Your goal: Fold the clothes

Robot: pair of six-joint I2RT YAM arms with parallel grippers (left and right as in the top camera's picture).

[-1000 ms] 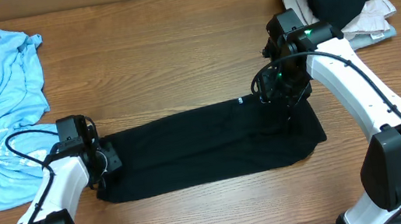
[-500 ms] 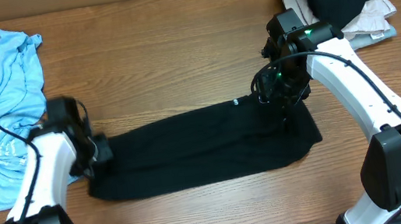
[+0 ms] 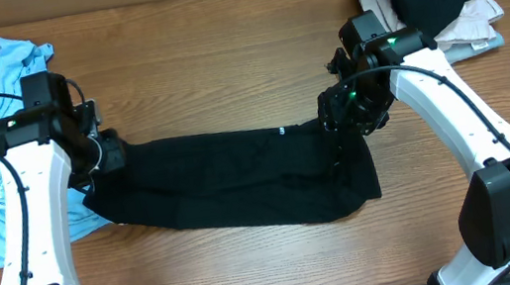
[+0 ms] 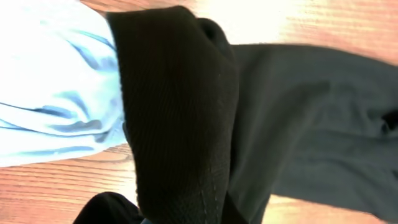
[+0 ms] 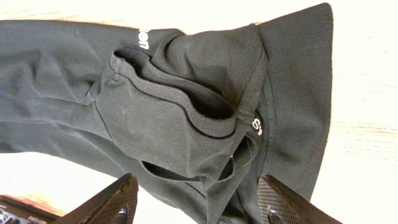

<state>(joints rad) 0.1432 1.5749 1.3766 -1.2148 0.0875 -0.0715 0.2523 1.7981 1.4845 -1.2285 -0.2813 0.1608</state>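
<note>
Folding is mid-lift: your right gripper is part open and your left gripper seems clamped on an end of the soft black collared shirt stretched across the wooden table, so next carry that end over evenly.

A black shirt of soft ribbed cloth lay stretched in a long band across the wooden bench. The left end was raised and bunched. A small white logo showed near its upper edge. The right end appeared gathered around the collar, though folds hid much.
</note>
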